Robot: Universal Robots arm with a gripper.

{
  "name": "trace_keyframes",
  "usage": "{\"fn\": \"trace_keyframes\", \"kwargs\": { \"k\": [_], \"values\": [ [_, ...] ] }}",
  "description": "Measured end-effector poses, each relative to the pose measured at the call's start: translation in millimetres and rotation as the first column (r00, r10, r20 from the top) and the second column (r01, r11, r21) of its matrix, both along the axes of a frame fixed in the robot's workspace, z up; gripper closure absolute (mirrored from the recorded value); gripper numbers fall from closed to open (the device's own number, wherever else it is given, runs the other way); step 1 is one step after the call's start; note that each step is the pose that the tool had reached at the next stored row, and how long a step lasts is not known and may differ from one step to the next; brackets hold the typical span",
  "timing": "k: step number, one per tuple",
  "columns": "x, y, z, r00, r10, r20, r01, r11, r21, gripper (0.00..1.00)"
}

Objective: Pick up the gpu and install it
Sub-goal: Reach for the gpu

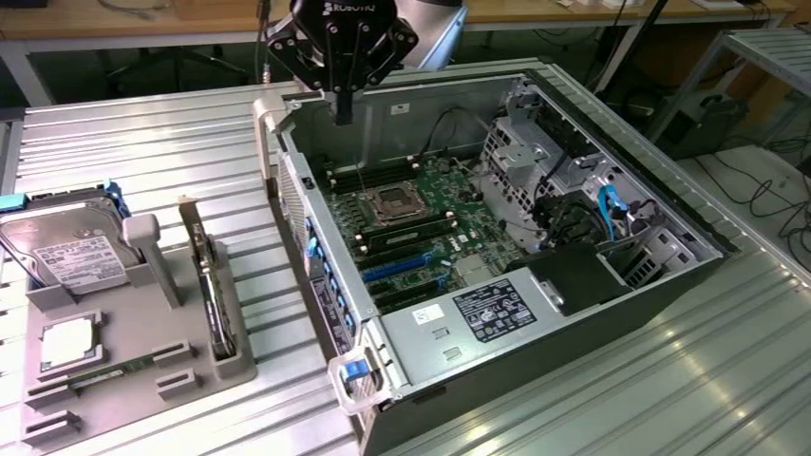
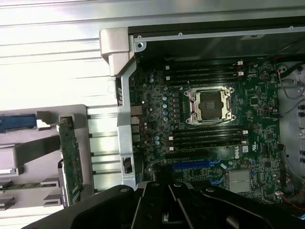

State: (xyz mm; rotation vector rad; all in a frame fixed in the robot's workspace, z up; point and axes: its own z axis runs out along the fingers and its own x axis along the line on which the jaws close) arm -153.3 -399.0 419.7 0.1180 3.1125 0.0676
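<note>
On the metal table point(image 1: 152, 142) the graphics card point(image 1: 211, 285) stands edge-up in its rack point(image 1: 127, 370), likely for easy grabbing, well apart from my narrow, empty pincer point(image 1: 342, 116) over the computer case point(image 1: 709, 249).

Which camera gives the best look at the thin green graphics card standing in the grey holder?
The wrist view: the thin green graphics card shows its green, component-studded face there. The exterior view shows the card edge-on, a dark sliver upright in the grey plastic holder.
</note>
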Motion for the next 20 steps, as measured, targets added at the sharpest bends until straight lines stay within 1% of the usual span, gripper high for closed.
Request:
{"fn": "trace_keyframes", "kwargs": {
  "k": [20],
  "values": [
    [-22.1, -0.3, 0.0, 1.0000, 0.000, 0.0000, 0.000, 1.0000, 0.0000, 0.89]
  ]
}}
